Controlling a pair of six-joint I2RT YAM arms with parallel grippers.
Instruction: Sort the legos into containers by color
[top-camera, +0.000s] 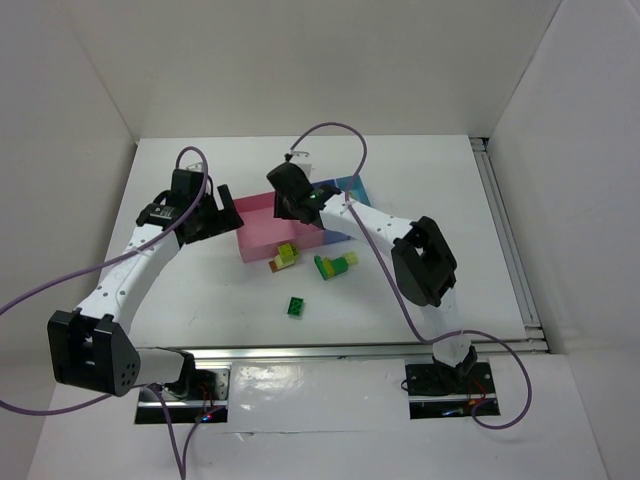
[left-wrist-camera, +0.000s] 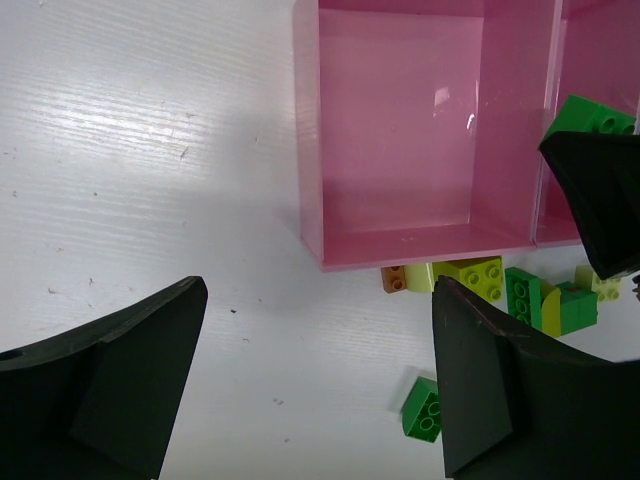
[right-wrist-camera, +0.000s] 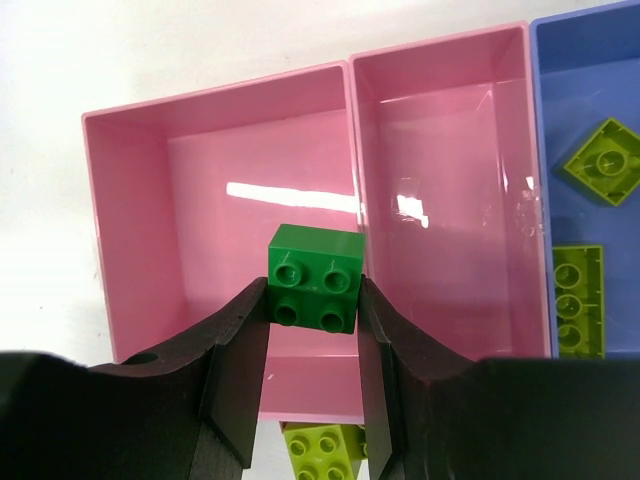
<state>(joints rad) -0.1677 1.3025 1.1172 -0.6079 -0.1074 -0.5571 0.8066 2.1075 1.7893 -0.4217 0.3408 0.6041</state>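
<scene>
Green lego is pinched in my closed right tool, hanging over the big pink bin, right beside its divider. I'd nudge it toward the bin's middle, go low, then release. My left tool hovers open over the counter.

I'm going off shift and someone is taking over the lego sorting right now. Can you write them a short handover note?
Left gripper: open, empty, over the table by the large pink compartment.
Right gripper: shut on a dark green brick, held above the pink compartments, not released.
Done: two lime bricks lie in the periwinkle compartment. The large pink one and the narrow pink compartment look empty.
Left: place the held brick, then sort the mixed cluster by the tray's front edge and the lone green brick nearer the arms.
</scene>
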